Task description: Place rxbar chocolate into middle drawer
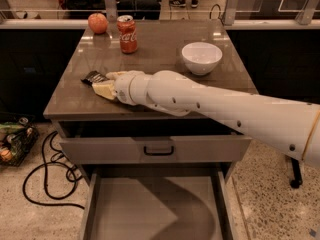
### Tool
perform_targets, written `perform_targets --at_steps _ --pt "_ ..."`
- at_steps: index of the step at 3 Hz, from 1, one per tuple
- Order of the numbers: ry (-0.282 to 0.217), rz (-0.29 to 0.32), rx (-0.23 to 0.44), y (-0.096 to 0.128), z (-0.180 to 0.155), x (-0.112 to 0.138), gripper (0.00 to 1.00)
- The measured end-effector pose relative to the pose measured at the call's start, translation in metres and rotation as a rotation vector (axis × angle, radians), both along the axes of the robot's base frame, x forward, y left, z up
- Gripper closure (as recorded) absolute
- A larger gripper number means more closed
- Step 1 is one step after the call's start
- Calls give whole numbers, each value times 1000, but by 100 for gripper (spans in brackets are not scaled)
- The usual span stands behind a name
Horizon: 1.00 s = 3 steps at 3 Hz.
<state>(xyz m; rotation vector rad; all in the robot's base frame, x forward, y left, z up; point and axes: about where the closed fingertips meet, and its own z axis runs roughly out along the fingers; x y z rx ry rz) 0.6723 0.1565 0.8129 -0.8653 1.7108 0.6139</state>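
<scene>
The rxbar chocolate (93,77), a small black wrapper bar, lies on the left part of the brown tabletop (165,39). My gripper (103,83) sits low on the tabletop at the bar, with one cream finger on each side of it and the bar's black end sticking out to the left. The white arm reaches in from the right. The middle drawer (150,209) is pulled out wide below the table front, and its plain grey floor is bare.
A red soda can (128,33) and an apple (98,22) stand at the back left, and a white bowl (201,57) at the back right. The drawer with a black handle (159,149) sits above the open one. Cables (47,174) lie on the floor at the left.
</scene>
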Motion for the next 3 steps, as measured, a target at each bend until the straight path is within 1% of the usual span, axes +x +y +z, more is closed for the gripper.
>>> perform_targets --at_steps 1,2,3 --pt "0 0 0 0 0 0 100" --pt "-44 22 -15 -26 32 -14 100" --pt "-105 62 -37 -66 82 -36 100"
